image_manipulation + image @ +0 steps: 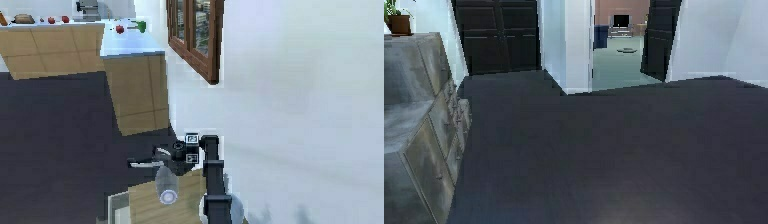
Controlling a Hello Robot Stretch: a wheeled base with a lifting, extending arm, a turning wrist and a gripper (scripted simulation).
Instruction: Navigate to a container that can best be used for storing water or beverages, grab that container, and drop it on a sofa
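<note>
Grabbing looks to be the step in hand. In the arm side view the arm (pixel 213 185) rises from 6 o'clock, and the gripper (pixel 160 157) sits just below the picture's centre, its fingers pointing toward 9 o'clock. A pale, see-through bottle (pixel 167 186) shows at about 6 o'clock of the fingers, right at the gripper's far end. A wooden table (pixel 145 208) lies behind it at the view's 6 to 7 o'clock. With that tabletop behind the bottle, it cannot be told whether the gripper holds it or whether it rests on the wood. How the fingers are set cannot be told either. A kitchen counter (pixel 140 90) stands at 10 to 11 o'clock, well apart from the table, and a wood-framed window (pixel 195 35) hangs at 12 o'clock on the white wall.

The next move probably calls for a straight lift until the bottle hangs clear of the table, which would prove the grip. The arm should then draw in so the load misses the counter and wall when the base turns.

After that comes the drive to a sofa. In the forward view the dark floor (pixel 604 150) runs ahead, a grey dresser (pixel 419 110) stands at 9 o'clock, and a doorway (pixel 619 50) at 12 to 1 o'clock leads into a lighter room, the likely way on. The base should keep off the dresser and line up squarely with that doorway.
</note>
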